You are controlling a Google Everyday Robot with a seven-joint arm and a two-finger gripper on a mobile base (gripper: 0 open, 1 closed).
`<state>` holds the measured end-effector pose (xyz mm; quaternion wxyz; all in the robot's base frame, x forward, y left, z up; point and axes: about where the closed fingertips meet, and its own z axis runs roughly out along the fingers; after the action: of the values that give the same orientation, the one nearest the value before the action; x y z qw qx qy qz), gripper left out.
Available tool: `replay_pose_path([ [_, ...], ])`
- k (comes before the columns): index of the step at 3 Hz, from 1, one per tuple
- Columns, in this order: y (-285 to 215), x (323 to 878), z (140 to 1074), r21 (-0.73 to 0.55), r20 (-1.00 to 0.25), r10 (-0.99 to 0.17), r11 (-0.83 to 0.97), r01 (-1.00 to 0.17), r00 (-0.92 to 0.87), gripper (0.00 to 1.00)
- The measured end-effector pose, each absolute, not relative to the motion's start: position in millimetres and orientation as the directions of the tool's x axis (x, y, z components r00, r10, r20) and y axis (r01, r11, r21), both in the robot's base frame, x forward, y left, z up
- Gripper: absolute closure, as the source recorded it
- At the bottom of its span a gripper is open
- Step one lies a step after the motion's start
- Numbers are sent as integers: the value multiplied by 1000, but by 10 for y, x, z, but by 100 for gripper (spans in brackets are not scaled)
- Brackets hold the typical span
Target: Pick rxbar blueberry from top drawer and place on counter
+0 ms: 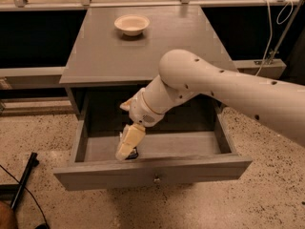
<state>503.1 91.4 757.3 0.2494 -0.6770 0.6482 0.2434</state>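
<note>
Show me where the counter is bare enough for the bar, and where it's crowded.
The counter is bare from its front edge back to the bowl and on both sides of it; only back centre is taken. In the top drawer, the front left is crowded by the gripper at the rxbar blueberry; the floor to its right is bare.
</note>
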Motion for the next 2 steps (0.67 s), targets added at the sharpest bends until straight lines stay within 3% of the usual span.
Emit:
replay_pose_path([
  [2,817,5265,7342,-77,-658,-753,20,-997,36,0],
])
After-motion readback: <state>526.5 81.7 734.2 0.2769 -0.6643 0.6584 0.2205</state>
